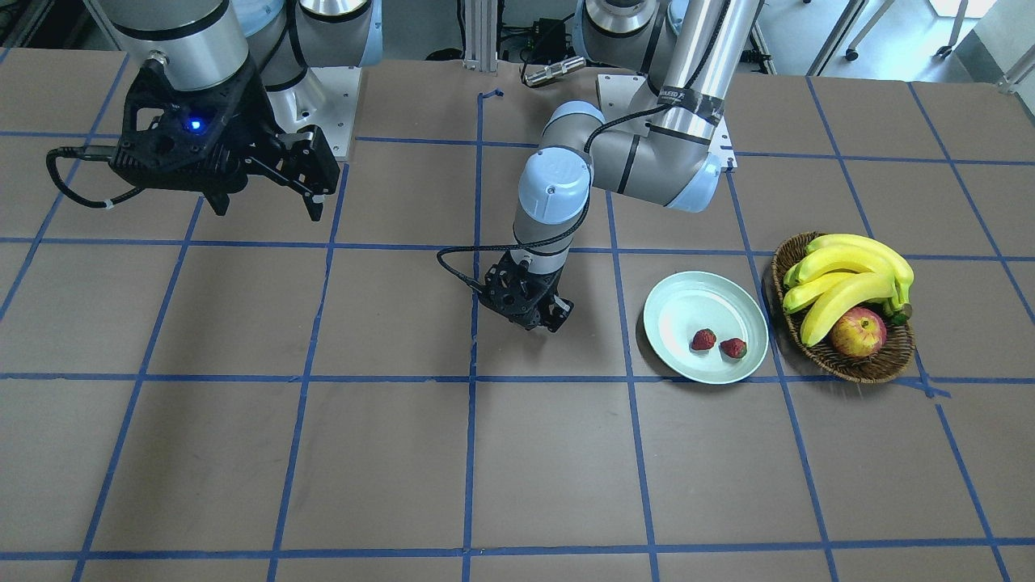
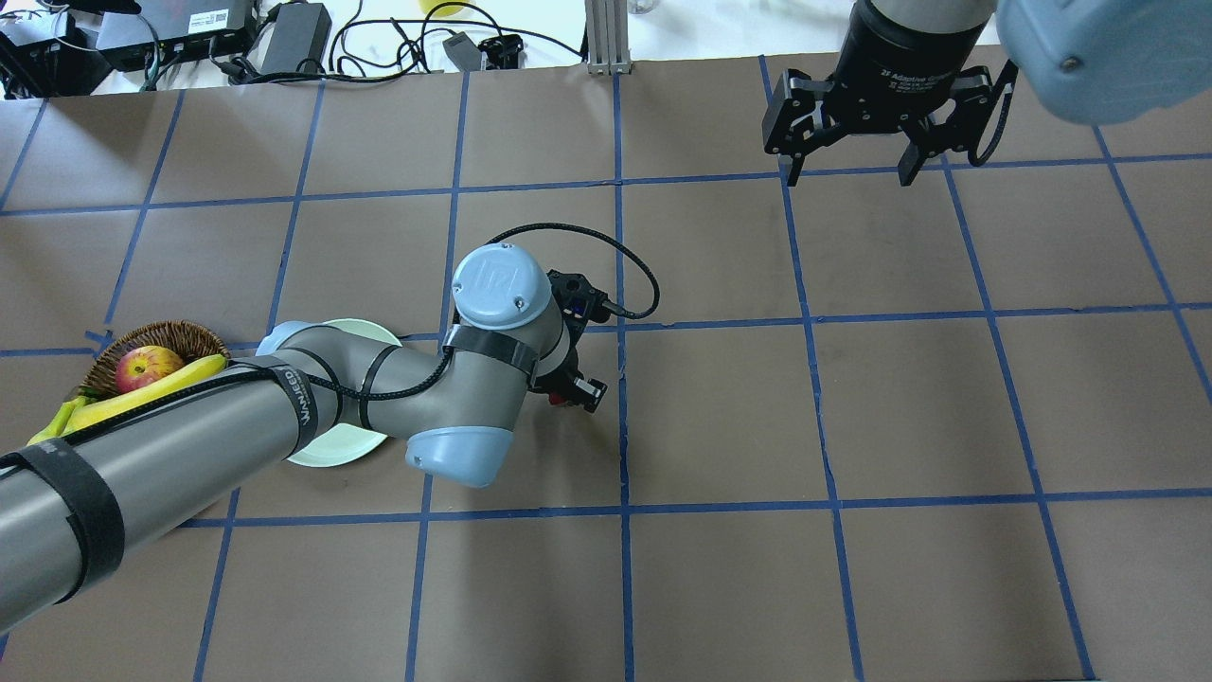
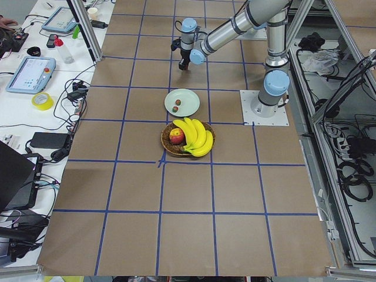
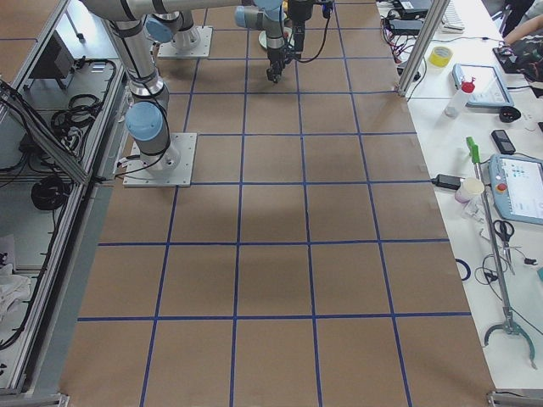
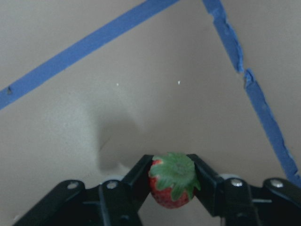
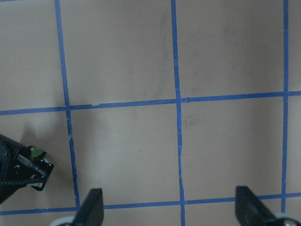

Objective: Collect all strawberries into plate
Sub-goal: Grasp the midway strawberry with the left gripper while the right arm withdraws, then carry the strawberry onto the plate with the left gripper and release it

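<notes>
In the left wrist view my left gripper (image 5: pixel 173 170) is shut on a red strawberry (image 5: pixel 172 182) with its green cap facing the camera, just over the brown table paper near a blue tape line. From the front, this gripper (image 1: pixel 540 312) hangs left of the mint-green plate (image 1: pixel 673 296), about a plate's width away. Two more strawberries (image 1: pixel 703 339) (image 1: pixel 733 348) lie on the plate's near part. My right gripper (image 1: pixel 267 207) hovers open and empty high over the other half of the table, also visible from overhead (image 2: pixel 849 172).
A wicker basket (image 1: pixel 841 369) stands just beside the plate, holding bananas (image 1: pixel 849 275) and an apple (image 1: pixel 859 331). My left forearm (image 2: pixel 189 445) covers part of the plate and basket from overhead. Blue tape lines grid the brown table cover.
</notes>
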Robot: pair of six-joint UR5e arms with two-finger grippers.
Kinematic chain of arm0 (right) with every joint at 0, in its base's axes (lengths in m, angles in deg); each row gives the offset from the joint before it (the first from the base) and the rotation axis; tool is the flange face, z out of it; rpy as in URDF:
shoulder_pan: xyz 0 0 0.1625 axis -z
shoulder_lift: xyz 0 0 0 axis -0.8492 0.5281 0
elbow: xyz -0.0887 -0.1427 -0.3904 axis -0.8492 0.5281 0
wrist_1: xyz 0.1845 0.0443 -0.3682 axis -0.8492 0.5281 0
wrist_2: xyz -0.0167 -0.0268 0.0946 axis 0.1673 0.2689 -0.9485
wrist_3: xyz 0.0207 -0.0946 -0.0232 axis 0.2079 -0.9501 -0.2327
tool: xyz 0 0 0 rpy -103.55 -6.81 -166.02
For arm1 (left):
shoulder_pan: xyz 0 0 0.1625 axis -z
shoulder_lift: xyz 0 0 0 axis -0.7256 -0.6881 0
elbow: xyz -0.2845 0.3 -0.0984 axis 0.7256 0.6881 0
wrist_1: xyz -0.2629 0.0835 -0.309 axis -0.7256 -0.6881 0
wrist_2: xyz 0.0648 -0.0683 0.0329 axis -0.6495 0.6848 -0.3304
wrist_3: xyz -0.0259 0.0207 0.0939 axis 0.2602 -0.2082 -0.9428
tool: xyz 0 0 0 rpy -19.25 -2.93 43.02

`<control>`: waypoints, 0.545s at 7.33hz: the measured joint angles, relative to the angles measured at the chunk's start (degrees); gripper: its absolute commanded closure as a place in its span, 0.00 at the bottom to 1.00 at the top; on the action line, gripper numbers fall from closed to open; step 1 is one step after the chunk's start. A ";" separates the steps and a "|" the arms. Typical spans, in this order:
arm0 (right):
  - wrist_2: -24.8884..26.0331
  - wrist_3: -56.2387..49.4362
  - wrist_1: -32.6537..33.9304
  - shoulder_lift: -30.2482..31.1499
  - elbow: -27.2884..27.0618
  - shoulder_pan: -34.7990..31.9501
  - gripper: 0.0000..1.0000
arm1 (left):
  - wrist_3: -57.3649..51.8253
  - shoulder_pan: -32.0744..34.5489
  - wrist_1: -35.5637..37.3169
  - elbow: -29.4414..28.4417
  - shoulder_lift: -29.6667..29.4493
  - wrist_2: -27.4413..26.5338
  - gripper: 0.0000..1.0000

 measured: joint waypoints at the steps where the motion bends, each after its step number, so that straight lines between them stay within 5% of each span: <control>1: 0.02 -0.09 0.02 0.00 -0.11 -0.02 0.00 | 0.05 -0.68 -2.35 -2.11 0.55 -0.21 1.00; 4: 0.03 -0.14 -0.05 0.00 -0.25 0.06 0.00 | -0.16 -7.60 -15.30 -12.96 3.26 -2.55 1.00</control>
